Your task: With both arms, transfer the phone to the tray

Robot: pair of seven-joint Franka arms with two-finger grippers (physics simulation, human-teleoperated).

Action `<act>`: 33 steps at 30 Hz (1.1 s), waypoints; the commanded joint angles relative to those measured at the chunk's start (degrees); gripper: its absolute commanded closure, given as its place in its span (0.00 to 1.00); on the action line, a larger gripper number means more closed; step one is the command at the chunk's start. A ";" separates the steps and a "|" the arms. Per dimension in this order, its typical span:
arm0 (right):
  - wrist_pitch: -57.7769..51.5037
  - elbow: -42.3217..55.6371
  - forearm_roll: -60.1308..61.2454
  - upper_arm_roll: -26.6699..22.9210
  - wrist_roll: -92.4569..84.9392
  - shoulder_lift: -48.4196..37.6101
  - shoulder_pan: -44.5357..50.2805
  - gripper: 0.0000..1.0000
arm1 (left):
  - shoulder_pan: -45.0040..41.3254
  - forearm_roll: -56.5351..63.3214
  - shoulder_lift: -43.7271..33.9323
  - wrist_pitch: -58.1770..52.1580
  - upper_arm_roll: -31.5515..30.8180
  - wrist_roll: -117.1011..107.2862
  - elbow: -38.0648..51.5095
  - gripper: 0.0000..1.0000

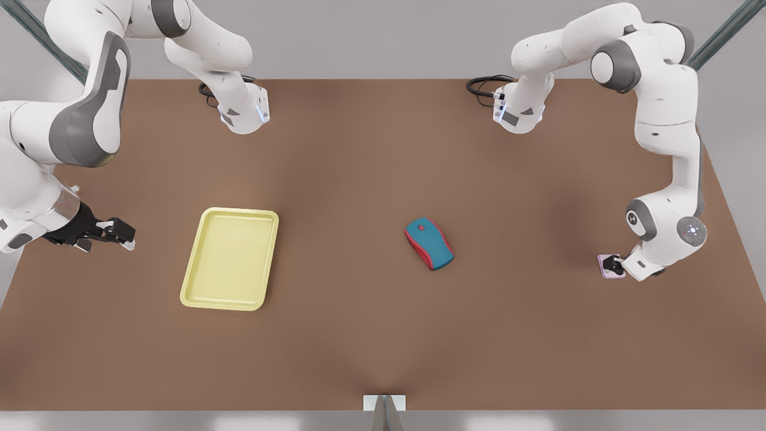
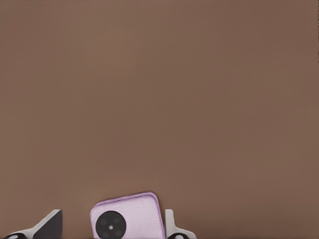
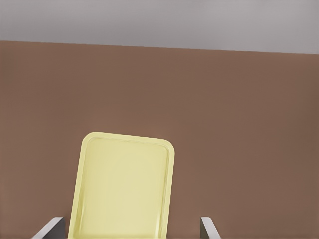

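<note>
At the front view's right, the left claw (image 1: 614, 264) sits low over the phone (image 1: 609, 267) on the desk (image 1: 359, 179), fingers apart beside it. Far left, the right claw (image 1: 114, 233) waits open beside the tray (image 1: 206, 293); a mouse (image 1: 429, 243) lies between.

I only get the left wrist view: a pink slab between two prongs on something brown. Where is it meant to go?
Observer: Into a yellow tray, far from the phone, toward the front view's left.
Operator: Anything between them?
Observer: A teal-and-red mouse lies on the table about midway.
Operator: Is there a second arm?
Observer: Yes. Its right pincer hangs open beside the tray, while the left pincer is at the phone.
</note>
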 commanded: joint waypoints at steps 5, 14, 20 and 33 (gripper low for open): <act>-0.02 0.03 0.04 0.00 -0.03 -0.07 0.02 0.00 | 0.15 -6.51 0.18 1.34 0.21 13.07 -0.24 0.00; -0.02 0.03 0.04 0.00 -0.03 -0.07 0.02 0.00 | 0.06 -6.42 0.71 0.98 0.82 -4.42 -0.24 0.00; -0.02 0.03 0.04 0.00 -0.03 -0.07 0.02 0.00 | 0.06 -6.51 1.76 0.90 0.82 -6.01 -0.15 0.00; -0.02 0.03 0.04 0.00 -0.03 -0.07 0.02 0.00 | -0.03 -6.42 2.20 -1.56 1.88 -5.57 -1.47 0.01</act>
